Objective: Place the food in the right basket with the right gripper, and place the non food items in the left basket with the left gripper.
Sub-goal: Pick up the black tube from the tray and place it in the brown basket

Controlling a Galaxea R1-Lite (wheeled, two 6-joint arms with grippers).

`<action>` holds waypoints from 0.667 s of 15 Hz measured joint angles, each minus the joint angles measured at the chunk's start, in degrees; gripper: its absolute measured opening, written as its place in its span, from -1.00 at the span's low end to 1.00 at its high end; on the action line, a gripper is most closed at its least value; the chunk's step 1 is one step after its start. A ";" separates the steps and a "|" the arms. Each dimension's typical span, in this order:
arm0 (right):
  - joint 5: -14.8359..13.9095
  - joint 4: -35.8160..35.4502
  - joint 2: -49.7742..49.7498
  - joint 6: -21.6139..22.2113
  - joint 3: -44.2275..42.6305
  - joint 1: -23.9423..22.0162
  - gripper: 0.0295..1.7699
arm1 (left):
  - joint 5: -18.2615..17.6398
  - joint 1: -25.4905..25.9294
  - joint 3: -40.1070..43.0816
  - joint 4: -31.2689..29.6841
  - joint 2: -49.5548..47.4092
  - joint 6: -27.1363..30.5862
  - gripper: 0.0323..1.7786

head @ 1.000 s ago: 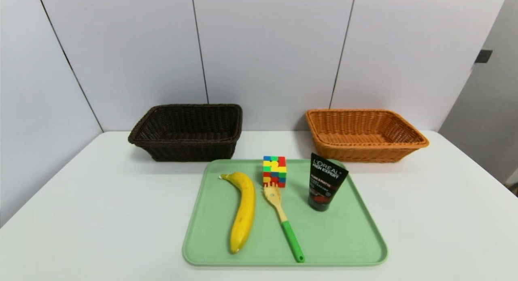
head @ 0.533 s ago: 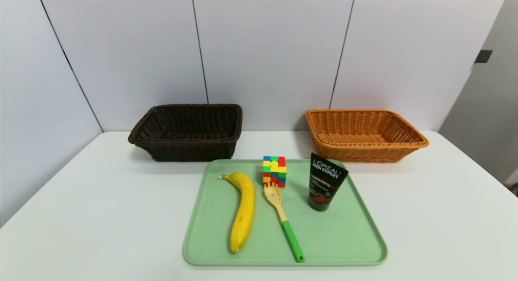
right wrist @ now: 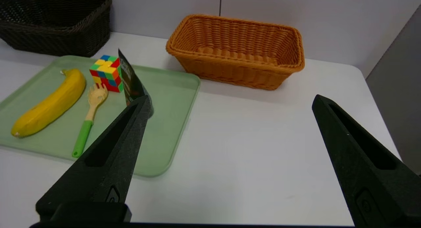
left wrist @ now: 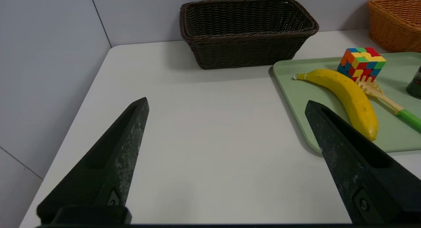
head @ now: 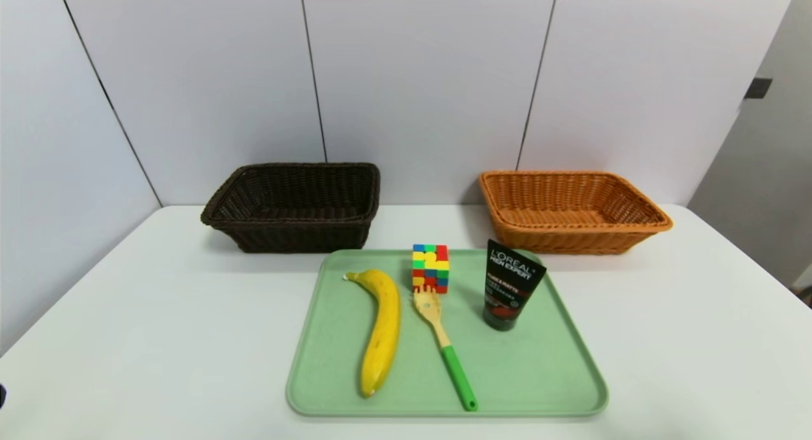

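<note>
White table (head: 158,338): all goods central on the tray, perhaps for either arm's reach.
My grippers: jaws wide apart, unladen.

The kind of place is uncertain; it looks like a plain test station: a white table (head: 190,338) against pale panels (head: 425,78), with two baskets (head: 285,237) behind a tray (head: 526,376) of mixed household items.
</note>
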 joint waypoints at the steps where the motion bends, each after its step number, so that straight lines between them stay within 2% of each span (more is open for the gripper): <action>1: 0.10 0.02 3.99 0.09 -3.56 0.52 0.92 | -0.22 -0.02 -3.01 -0.07 3.84 -0.23 0.90; 3: 0.13 0.17 11.24 0.74 -9.98 2.62 0.92 | -0.66 -0.05 -9.11 -0.44 12.63 -0.45 0.90; 5: 0.07 0.00 18.60 1.88 -14.67 6.73 0.92 | -1.76 -0.68 -13.37 -0.94 20.65 -0.69 0.90; 7: -0.34 -0.50 25.60 4.25 -16.96 12.19 0.92 | -2.32 -3.39 -15.10 -1.32 26.64 -2.01 0.90; 9: -0.80 -2.61 31.65 6.51 -17.07 16.48 0.92 | -1.23 -6.17 -15.56 -3.04 31.32 -5.01 0.90; 10: -1.35 -5.35 34.82 6.88 -15.71 18.36 0.92 | 0.44 -6.94 -15.10 -4.79 33.27 -5.67 0.90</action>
